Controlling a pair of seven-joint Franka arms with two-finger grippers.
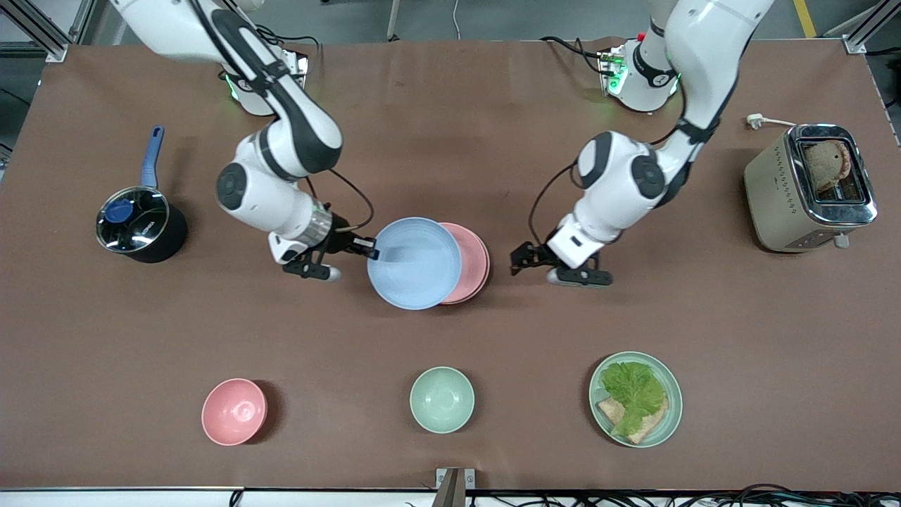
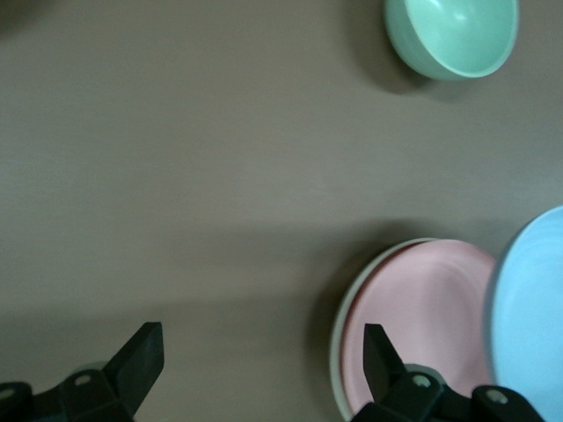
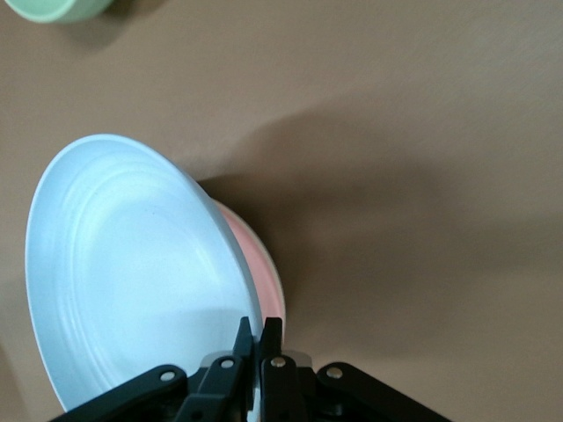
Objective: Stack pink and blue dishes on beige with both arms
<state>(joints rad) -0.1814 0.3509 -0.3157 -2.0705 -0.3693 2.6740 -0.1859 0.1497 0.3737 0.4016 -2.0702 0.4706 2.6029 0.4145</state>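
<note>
My right gripper (image 1: pixel 371 248) is shut on the rim of the light blue plate (image 1: pixel 414 264), which it holds tilted over the stack. In the right wrist view the fingertips (image 3: pixel 255 332) pinch that rim of the blue plate (image 3: pixel 123 281). The pink plate (image 1: pixel 470 264) lies underneath, partly covered. It rests on the beige plate (image 2: pixel 336 343), of which only a pale rim shows. My left gripper (image 1: pixel 524 259) hangs open and empty well above the table, beside the stack toward the left arm's end. In its wrist view the pink plate (image 2: pixel 431 308) shows beyond one finger.
A black pot (image 1: pixel 139 227) with a blue handle stands toward the right arm's end. A toaster (image 1: pixel 809 186) with bread stands toward the left arm's end. Nearer the front camera are a pink bowl (image 1: pixel 234 411), a green bowl (image 1: pixel 441 398) and a green plate (image 1: pixel 674 394) with lettuce and bread.
</note>
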